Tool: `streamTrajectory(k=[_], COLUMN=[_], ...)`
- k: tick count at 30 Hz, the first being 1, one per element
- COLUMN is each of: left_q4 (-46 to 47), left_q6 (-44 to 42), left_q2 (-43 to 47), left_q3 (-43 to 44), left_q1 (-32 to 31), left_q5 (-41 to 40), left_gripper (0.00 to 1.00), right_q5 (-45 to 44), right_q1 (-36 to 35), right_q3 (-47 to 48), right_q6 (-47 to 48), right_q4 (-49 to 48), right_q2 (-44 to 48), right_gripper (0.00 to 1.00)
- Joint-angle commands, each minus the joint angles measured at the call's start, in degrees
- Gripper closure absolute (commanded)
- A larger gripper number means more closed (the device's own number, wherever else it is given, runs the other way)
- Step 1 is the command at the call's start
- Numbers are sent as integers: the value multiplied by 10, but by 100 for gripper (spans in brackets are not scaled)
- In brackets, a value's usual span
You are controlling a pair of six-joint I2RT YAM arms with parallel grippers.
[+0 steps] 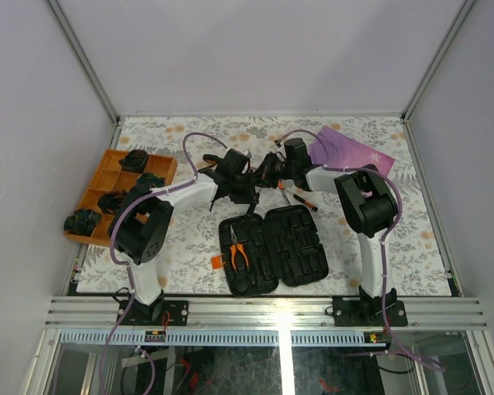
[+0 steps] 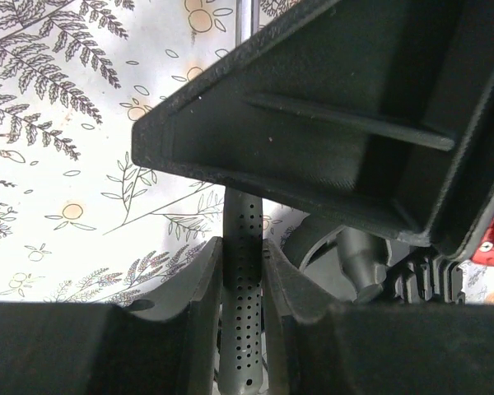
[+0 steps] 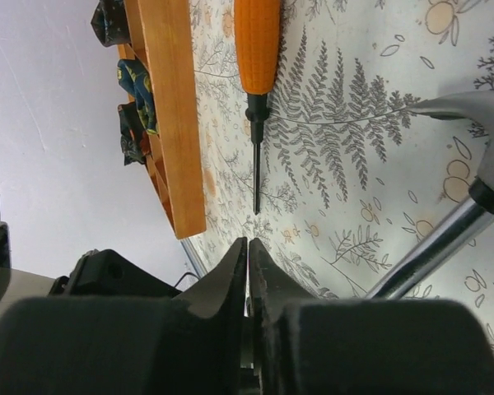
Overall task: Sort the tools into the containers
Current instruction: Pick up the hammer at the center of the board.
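1. Case [image 1: 292, 247] lies open nearest the arm bases, both halves flat, we judge so that its slots can be reached from above; the orange-handled pliers [image 1: 239, 251] sit in the left half
2. Beyond it, two screwdrivers [image 1: 300, 197] lie loose on the table [image 1: 395, 247], not yet sorted
3. Left gripper [image 2: 241, 247]: jaws clenched on a dotted grey handle [image 2: 243, 329], which we take for the hammer's; we judge it is gripped there so the head can be steered towards a slot
4. Right gripper [image 3: 247, 259]: jaws pressed almost together, only a slit left, and we see nothing between them; it sits low between a screwdriver handle [image 3: 257, 41] and the hammer's steel head [image 3: 469, 107]
5. Orange tray [image 1: 107, 177] stands at the far left, holding dark lumps, apart from the tools
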State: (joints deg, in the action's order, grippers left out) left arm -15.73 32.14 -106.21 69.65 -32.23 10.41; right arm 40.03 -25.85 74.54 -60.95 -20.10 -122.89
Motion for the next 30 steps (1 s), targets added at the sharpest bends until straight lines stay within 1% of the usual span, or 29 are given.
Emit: streamTrajectory(k=[1,3,9,10,11,12,13,15,23,27,30], left_q4=[45,51,67,66,65,65,65,66,55,48,45], left_q6=[-5,-6,-4,-5,-5,-5,-4,-3,2,0,-2], left_q2=[25,33,60,62,61,60,58,56,46,43,40], left_q3=[-5,-12,-35,-36,-36,-36,-35,-35,-22,-18,-16], left_q1=[-3,-3,-2,-2,-2,-2,-2,-2,-3,-2,-2], left_q5=[16,17,10,9,9,10,11,12,7,2,2], left_gripper=[100,100,96,96,96,96,96,97,98,98,99], right_q5=[-7,-23,-64,-79,-94,-105,-111,-113,-147,-177,-179], right_q1=[-3,-3,-2,-2,-3,-2,-2,-2,-3,-3,-3], right_q3=[-9,-17,-38,-42,-47,-49,-50,-55,-102,-126,-132], right_q6=[19,31,55,61,66,69,71,68,20,5,-1], right_q4=[-5,5,25,35,44,55,62,69,66,61,53], right_q2=[40,56,96,103,114,120,124,125,127,140,141], right_gripper=[94,99,99,94,87,77,70,62,48,46,45])
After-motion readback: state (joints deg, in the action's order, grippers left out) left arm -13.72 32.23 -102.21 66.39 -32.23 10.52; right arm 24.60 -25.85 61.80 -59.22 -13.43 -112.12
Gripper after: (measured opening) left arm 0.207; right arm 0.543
